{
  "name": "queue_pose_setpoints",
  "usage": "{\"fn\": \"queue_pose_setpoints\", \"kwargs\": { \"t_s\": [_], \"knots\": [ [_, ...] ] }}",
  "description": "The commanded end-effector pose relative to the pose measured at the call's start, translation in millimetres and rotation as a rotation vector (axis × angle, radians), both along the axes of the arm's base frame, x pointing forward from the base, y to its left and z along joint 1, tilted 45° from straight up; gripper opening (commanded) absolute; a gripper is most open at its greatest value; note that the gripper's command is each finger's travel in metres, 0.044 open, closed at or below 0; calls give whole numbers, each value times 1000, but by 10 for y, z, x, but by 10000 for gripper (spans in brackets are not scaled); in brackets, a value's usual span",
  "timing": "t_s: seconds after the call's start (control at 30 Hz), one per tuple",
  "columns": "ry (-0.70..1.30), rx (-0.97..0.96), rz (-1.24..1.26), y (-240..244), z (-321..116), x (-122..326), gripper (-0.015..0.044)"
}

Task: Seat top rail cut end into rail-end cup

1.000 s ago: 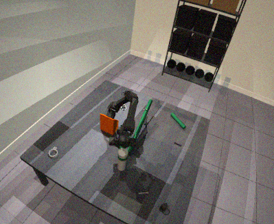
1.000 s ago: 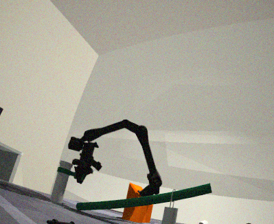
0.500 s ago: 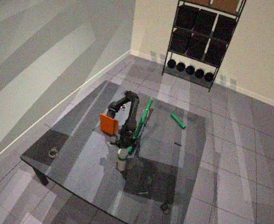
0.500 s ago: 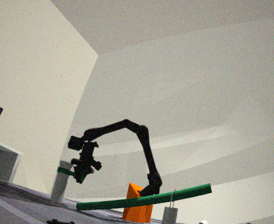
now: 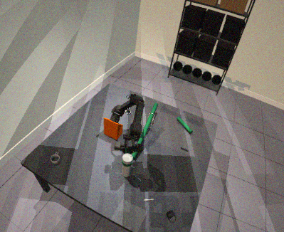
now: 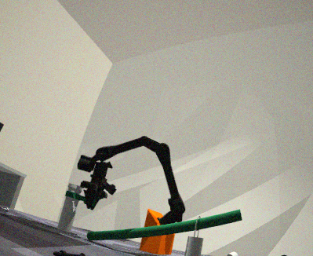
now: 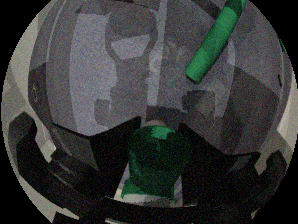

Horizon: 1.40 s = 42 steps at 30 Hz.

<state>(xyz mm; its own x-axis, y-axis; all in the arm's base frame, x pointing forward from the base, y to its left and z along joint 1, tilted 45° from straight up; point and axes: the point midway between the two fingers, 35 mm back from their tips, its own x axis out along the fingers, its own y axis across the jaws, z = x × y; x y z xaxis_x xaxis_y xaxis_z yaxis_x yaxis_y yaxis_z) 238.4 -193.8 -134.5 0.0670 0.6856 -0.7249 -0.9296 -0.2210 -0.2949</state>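
The long green rail slants through the wire loop on the small post. Its near end is clear of the rail-end cup in the wrist view. The big grey post stands upright with a pale cap. The green brace band is high on it, just under the cap. The green rail-end cup sticks out from the band. My gripper is shut on this cup, a finger on each side. The rail is outside the fingers.
An orange block is by the arm's base. A short green bar lies right of the rail. A grey ring clamp, a white stick and a dark fitting lie apart. A shelf rack stands behind.
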Motion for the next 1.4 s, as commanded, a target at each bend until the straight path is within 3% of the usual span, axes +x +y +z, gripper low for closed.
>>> {"fn": "queue_pose_setpoints", "kwargs": {
  "t_s": [0.0,1.37],
  "knots": [
    [20,7,-30,18,19,58,0],
    [129,18,-146,40,54,202,0]
  ]
}}
